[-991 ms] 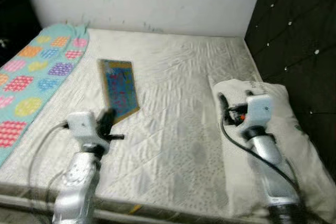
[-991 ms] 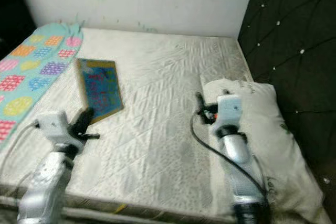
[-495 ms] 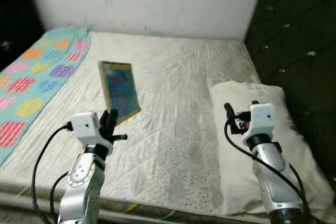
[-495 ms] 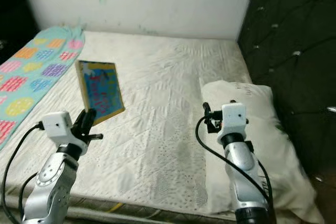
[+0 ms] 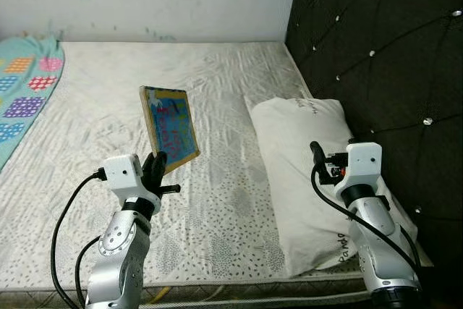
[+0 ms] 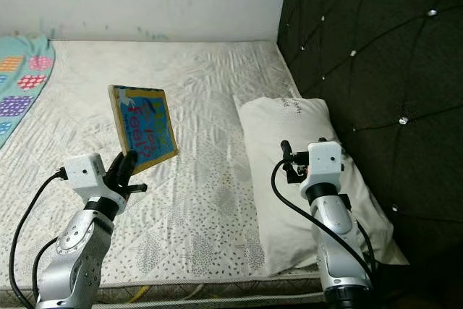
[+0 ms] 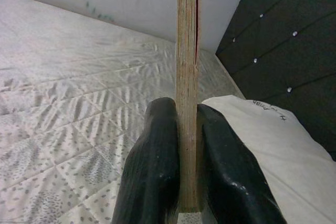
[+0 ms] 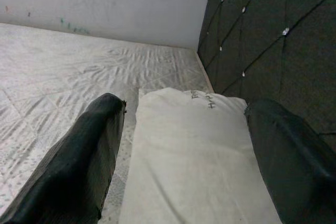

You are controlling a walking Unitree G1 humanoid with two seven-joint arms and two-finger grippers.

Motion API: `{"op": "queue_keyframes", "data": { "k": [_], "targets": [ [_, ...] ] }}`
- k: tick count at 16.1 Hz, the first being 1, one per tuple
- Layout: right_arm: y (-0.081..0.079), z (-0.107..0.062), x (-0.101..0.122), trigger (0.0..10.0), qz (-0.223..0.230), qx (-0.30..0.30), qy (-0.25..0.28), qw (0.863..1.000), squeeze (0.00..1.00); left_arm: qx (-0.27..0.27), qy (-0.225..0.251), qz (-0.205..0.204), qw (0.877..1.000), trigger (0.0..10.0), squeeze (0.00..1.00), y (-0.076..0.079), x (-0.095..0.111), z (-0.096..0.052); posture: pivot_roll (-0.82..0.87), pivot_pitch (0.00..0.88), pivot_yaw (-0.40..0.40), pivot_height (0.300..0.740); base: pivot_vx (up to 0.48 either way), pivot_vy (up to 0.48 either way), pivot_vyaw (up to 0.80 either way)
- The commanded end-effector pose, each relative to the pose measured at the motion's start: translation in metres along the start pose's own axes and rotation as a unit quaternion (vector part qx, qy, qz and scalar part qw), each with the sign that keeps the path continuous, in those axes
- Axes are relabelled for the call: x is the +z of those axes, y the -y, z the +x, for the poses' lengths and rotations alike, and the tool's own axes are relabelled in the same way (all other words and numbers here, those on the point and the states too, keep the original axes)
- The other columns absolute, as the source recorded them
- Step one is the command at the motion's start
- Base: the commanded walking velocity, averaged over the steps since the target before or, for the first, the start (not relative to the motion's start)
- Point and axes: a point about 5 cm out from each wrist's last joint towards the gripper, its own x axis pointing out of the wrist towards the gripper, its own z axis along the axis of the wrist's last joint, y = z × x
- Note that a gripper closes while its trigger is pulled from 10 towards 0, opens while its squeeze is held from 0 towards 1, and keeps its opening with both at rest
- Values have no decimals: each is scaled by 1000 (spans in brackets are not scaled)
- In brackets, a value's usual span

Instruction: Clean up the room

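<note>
Blue-covered book (image 5: 170, 128) was pinched at its lower edge by my left gripper (image 7: 184, 156), fingers pressed tight on both faces and holding it upright, clear of the mattress (image 5: 87, 128), presumably so I could carry it off the bed. Right gripper (image 8: 184, 156) hung spread wide over the white pillow (image 5: 304, 171), gripping nothing, probably lined up to take it.

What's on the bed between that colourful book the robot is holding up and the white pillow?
Nothing: in the left eye view, only bare quilted mattress lies between the book, clamped in the left gripper, and the pillow.
</note>
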Motion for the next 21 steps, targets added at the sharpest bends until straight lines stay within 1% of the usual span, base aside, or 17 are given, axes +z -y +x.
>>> {"op": "queue_keyframes", "data": {
  "k": [1,5,9,13,17,21],
  "targets": [
    [0,2,5,10000,0,3,6,1000,0,-7,15,4,1000,10000,0,3,8,3,-139,0,-1,740,0,0,-800],
    [1,3,5,10000,0,3,4,1000,0,-10,13,1,1000,10000,0,5,7,3,-140,0,-7,740,0,0,-800],
    [3,4,5,10000,-1,-2,3,1000,0,-25,12,3,1000,10000,0,9,7,3,-141,0,-6,740,0,0,-800],
    [2,4,5,10000,-5,1,6,1000,0,-15,10,2,1000,10000,0,6,6,1,-136,0,-12,740,0,0,-800],
    [-3,4,6,10000,-10,13,9,1000,0,-13,10,4,1000,10000,0,6,6,-1,-131,0,-18,740,0,0,0],
    [-3,5,6,10000,0,16,9,1000,0,-12,10,2,1000,10000,0,6,6,-1,-132,0,-24,740,0,0,0]
  ]
}}
